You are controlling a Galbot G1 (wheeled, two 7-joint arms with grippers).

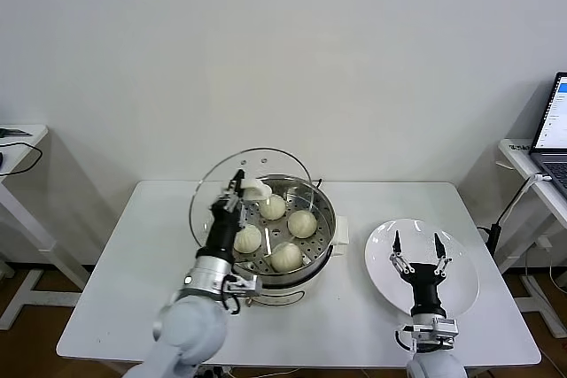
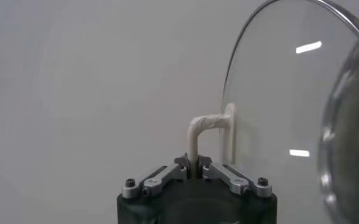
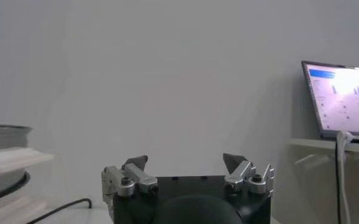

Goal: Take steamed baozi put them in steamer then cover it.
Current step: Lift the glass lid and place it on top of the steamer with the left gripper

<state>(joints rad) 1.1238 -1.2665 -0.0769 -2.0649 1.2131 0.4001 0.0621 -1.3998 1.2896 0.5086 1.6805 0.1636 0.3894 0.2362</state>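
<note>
Closest to the camera, my left hand (image 1: 237,185) is clamped on the cream handle of the cover (image 2: 277,103), holding it tilted on edge over the steamer's (image 1: 324,245) left rim. Four steamed baozi (image 1: 302,223) lie on its tray, mid-bench. My right hand (image 1: 416,249) waits wide and empty above the white plate (image 1: 461,285) near the bench's (image 1: 124,254) right edge.

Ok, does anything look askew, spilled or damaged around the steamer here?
Nothing is spilled or broken. The cover is tilted on edge at the steamer's left rim, but the left tool holds it by its handle. Four baozi sit on the tray. The right tool waits open above the white plate.
</note>
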